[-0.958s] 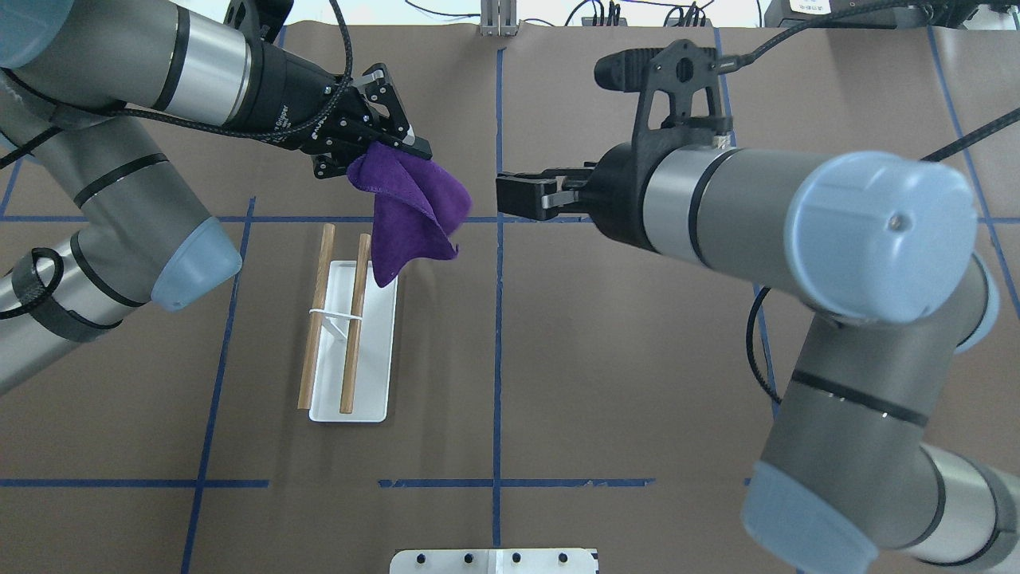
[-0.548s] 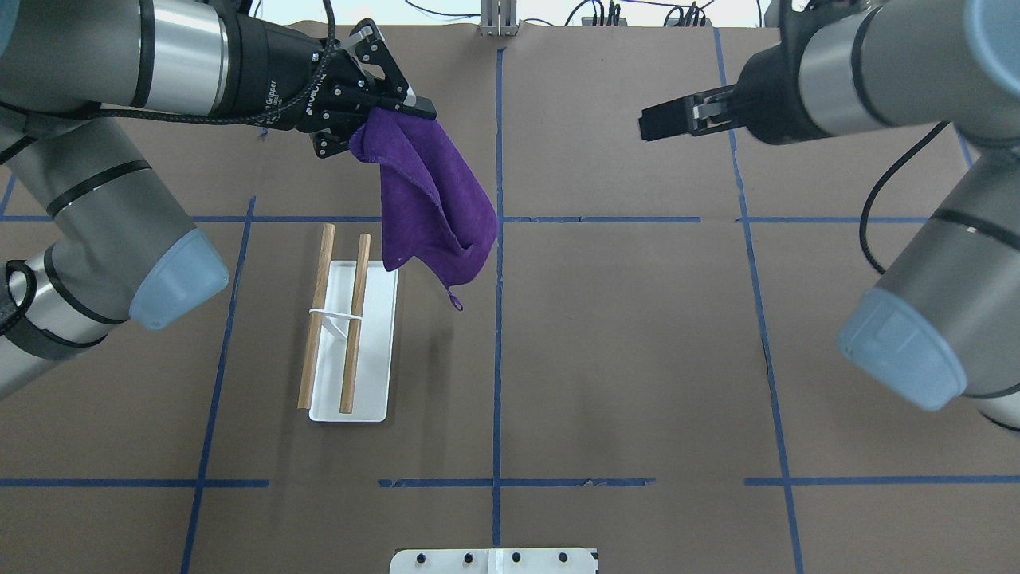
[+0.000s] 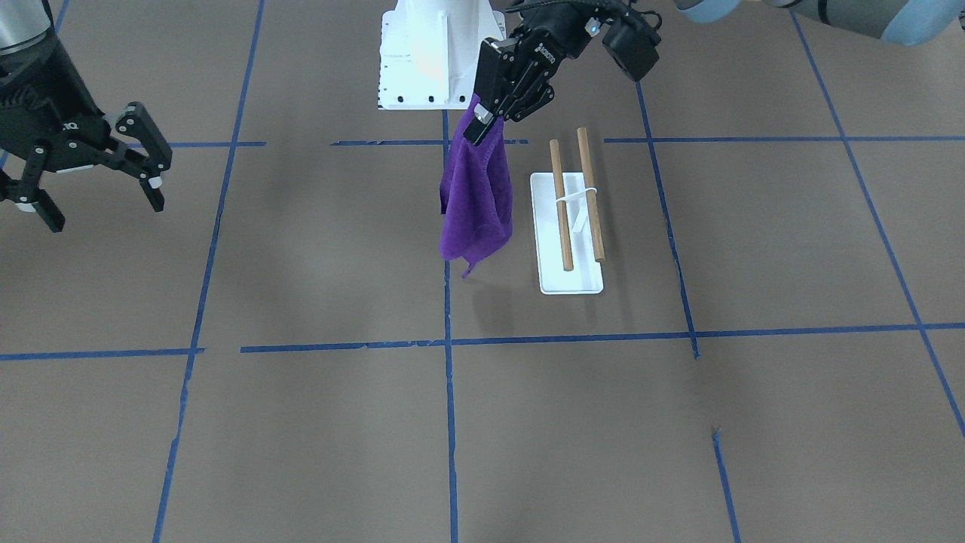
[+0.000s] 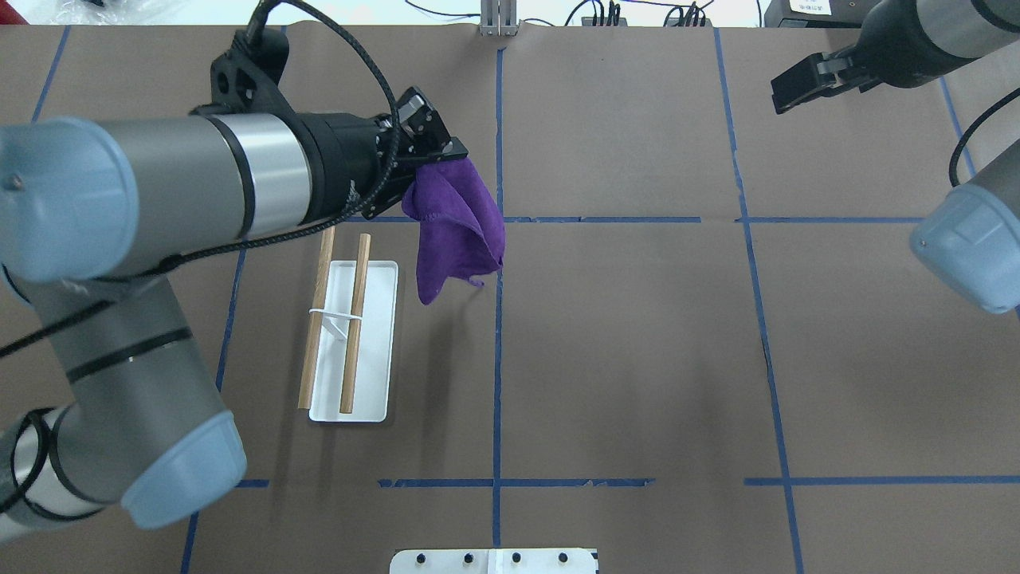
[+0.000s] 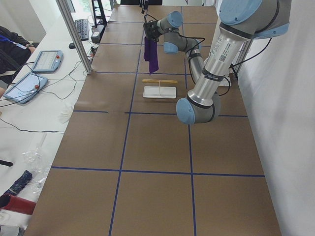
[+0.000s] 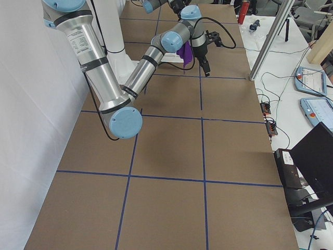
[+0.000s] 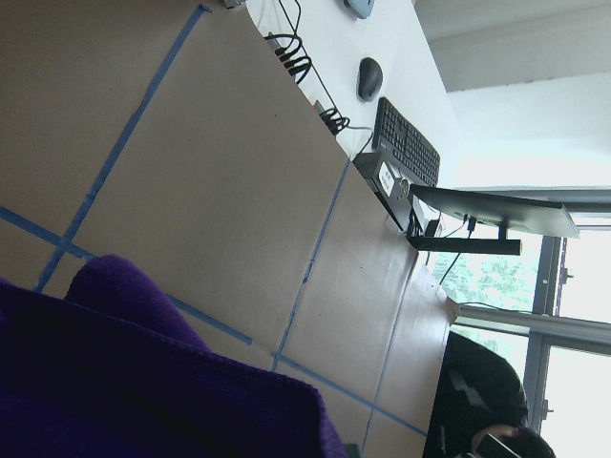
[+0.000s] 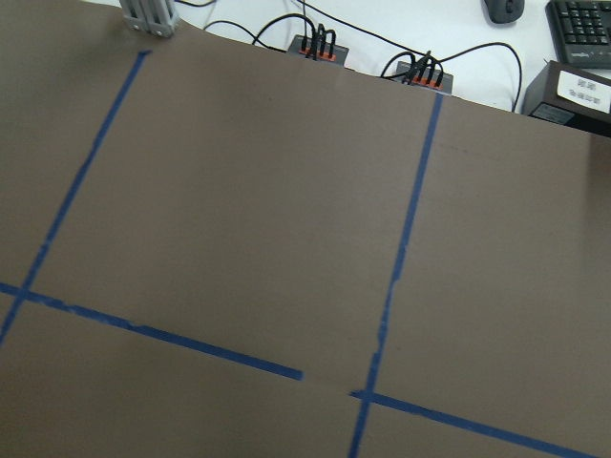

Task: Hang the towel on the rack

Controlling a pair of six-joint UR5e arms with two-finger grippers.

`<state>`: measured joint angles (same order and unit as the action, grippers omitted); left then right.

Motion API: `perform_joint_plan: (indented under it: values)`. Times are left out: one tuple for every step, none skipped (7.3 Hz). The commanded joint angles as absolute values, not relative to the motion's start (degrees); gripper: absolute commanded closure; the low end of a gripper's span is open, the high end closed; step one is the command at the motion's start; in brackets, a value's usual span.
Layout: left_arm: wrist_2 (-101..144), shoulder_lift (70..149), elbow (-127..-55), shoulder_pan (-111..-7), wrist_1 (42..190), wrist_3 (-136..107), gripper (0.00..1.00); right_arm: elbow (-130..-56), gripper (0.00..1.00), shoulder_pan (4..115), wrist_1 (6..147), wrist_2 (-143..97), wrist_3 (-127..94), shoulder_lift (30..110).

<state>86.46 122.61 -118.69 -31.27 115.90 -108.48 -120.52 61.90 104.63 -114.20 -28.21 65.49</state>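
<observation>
Found the rack (image 4: 374, 351) standing on the desk (image 4: 637, 359), both rods (image 4: 357, 319) bare. Noted the left gripper (image 4: 450, 153) clamped shut on the towel (image 4: 454, 231) by its top edge, beside the rack. Observed the cloth hanging just right of the rack, touching neither rod and seemingly clear of the desk. Logged the right gripper (image 3: 105, 213) well right of the rack, spread wide and holding nothing. Advised raising the hem above rod height, crossing squarely over the rack, lowering slowly, and releasing only once draped on both sides.

Rack (image 4: 371, 351) in opposed overhead, front views
</observation>
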Motion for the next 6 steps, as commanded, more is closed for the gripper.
perform_joint_plan:
  values:
    - [75.27, 122.61, -123.37, -24.89, 102.55, -104.0, 1.0, -119.36, 0.0, 69.66, 114.56, -114.26, -6.79, 69.85]
    - [72.36, 122.43, -126.36, -24.18, 96.56, -101.19, 1.0, -117.44, 0.0, 73.87, 117.13, -114.69, 2.8, 71.79]
    - [70.51, 121.04, -128.74, -23.91, 91.54, -100.55, 1.0, -114.29, 0.0, 79.14, 117.24, -117.13, 12.04, 74.68]
    - [68.75, 118.68, -129.8, -23.38, 87.84, -100.55, 1.0, -111.65, 0.0, 83.1, 116.64, -119.59, 19.44, 78.1]
    - [68.47, 115.87, -129.81, -23.47, 87.37, -100.55, 1.0, -110.23, 0.0, 84.71, 116.63, -120.58, 20.73, 78.66]
    - [68.21, 112.62, -130.6, -23.81, 87.28, -100.55, 1.0, -109.87, 0.0, 84.81, 116.63, -121.28, 20.57, 78.92]
